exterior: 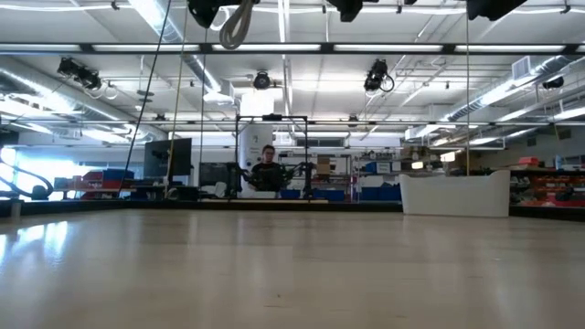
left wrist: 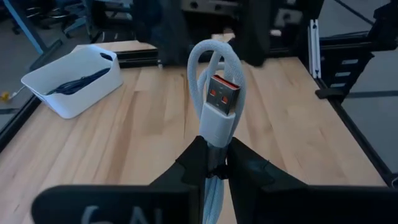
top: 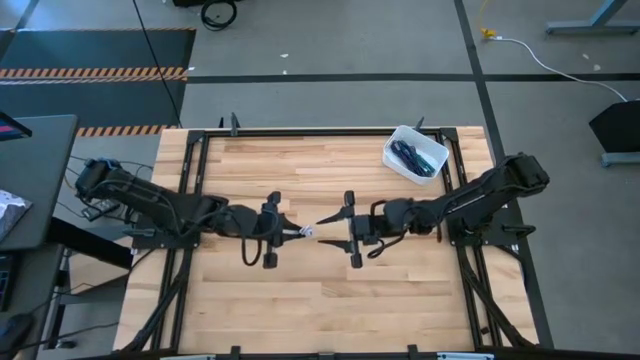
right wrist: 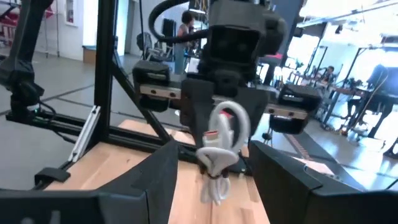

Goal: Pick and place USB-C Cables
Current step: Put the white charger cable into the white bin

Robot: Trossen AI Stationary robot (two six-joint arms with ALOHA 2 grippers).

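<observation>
A silver-white USB-C cable bundle (left wrist: 214, 74), looped, with a plug whose inside is orange-red, is held in my left gripper (left wrist: 216, 154) above the middle of the table (top: 300, 232). My right gripper (top: 336, 232) faces it from the table's right side and is open. In the right wrist view its fingers stand on either side of the bundle (right wrist: 221, 138), and I see no touch. Both grippers are raised, and the low view shows only parts of them at its top edge. My left gripper pinches the silver-white bundle between its two fingers just behind the plug (left wrist: 216, 142). The fingers come level from the table's left side and lie along the bundle. The loops (left wrist: 211, 56) stick out past the fingertips toward my right gripper. The bundle is lifted clear of the table.
A white rounded-square tray (top: 398, 143) with dark cables in it stands at the table's far right; it also shows in the left wrist view (left wrist: 93, 87). The wooden table top (top: 300, 310) lies bare around the grippers. A person shows far off in the room (exterior: 267, 164).
</observation>
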